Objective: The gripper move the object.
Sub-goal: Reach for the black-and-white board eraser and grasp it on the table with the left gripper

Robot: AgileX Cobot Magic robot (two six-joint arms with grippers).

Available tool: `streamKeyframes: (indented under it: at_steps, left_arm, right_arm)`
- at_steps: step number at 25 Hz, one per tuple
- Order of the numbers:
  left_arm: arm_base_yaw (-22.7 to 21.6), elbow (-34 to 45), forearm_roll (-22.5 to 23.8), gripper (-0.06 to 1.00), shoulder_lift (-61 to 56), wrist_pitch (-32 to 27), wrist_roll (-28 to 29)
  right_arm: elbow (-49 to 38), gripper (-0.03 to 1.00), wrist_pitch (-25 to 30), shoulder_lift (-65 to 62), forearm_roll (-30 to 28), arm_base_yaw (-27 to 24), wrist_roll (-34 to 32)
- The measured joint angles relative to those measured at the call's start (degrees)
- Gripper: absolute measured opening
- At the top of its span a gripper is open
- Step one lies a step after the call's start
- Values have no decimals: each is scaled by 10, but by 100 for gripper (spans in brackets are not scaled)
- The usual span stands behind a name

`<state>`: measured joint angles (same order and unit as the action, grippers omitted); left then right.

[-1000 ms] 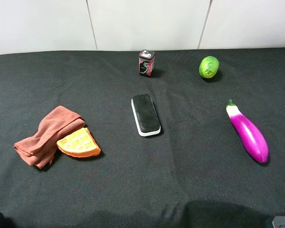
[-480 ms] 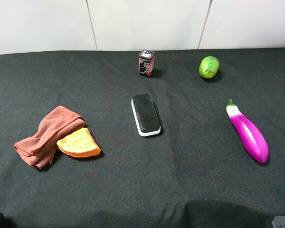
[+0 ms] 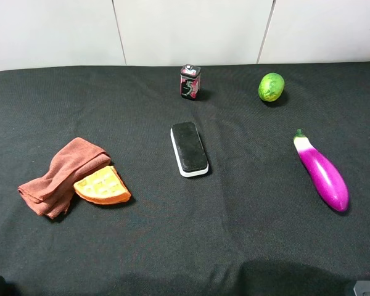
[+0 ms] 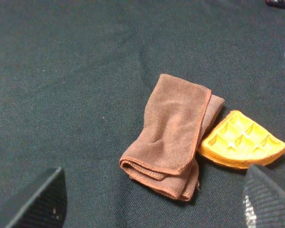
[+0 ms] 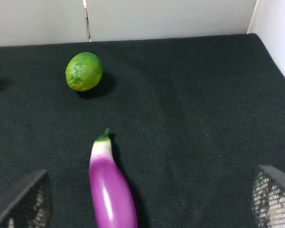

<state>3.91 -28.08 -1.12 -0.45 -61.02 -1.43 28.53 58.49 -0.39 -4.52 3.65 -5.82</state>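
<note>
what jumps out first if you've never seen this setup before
The bright purple eggplant on the right of the black table cover pulls the eye first, with the green lime beyond it near the far edge. On the left, an orange waffle piece lies against a folded brown cloth. In the middle the eraser lies flat, black top on white base, with a small red-black tin standing behind it.

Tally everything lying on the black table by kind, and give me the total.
Food: 3, the lime, the eggplant, the waffle
Desk things: 1, the eraser
Containers: 1, the tin
Fabric: 1, the cloth
Total: 6
</note>
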Motion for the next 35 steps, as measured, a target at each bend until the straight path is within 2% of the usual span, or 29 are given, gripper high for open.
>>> streamKeyframes:
  at_steps: [18, 24, 35]
  left_arm:
    - [0, -1, 0, 79, 6, 1, 4]
    - [0, -19, -3, 79, 88, 12, 9]
    - [0, -79, -7, 79, 285, 51, 55]
  right_arm:
    - [0, 64, 0, 0, 0, 0, 0]
    - [0, 64, 0, 0, 0, 0, 0]
    - [0, 64, 0, 0, 0, 0, 0]
